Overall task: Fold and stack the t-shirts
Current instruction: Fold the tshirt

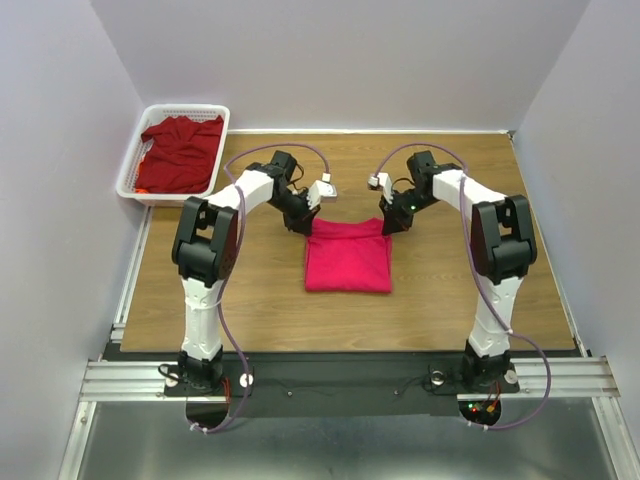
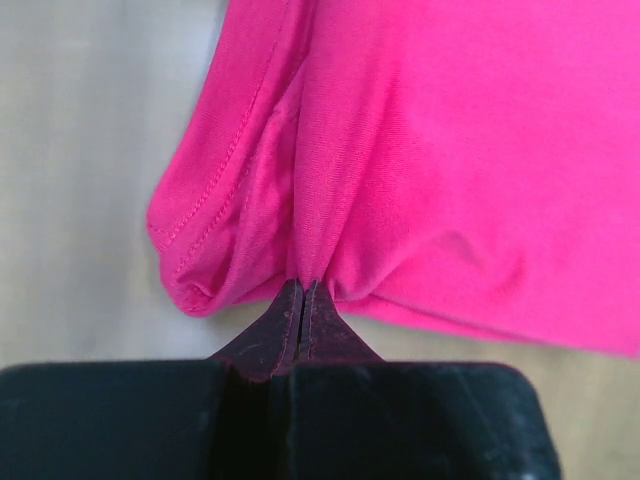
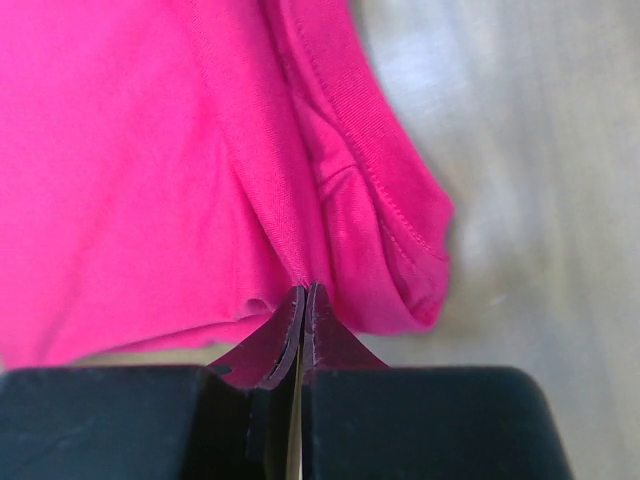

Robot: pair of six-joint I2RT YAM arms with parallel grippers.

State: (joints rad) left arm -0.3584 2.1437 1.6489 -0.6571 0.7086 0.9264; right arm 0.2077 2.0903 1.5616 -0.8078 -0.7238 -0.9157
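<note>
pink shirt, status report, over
Left gripper shut on pink t-shirt, far left corner. Right gripper shut on far right corner. Shirt folded, lying on table. Maroon t-shirt in basket, nothing blocking.

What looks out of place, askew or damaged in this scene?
Nothing is spilled or damaged. The pink t-shirt lies folded, its far corners bunched where the left gripper and right gripper pinch them. The maroon t-shirt lies crumpled in the basket.
</note>
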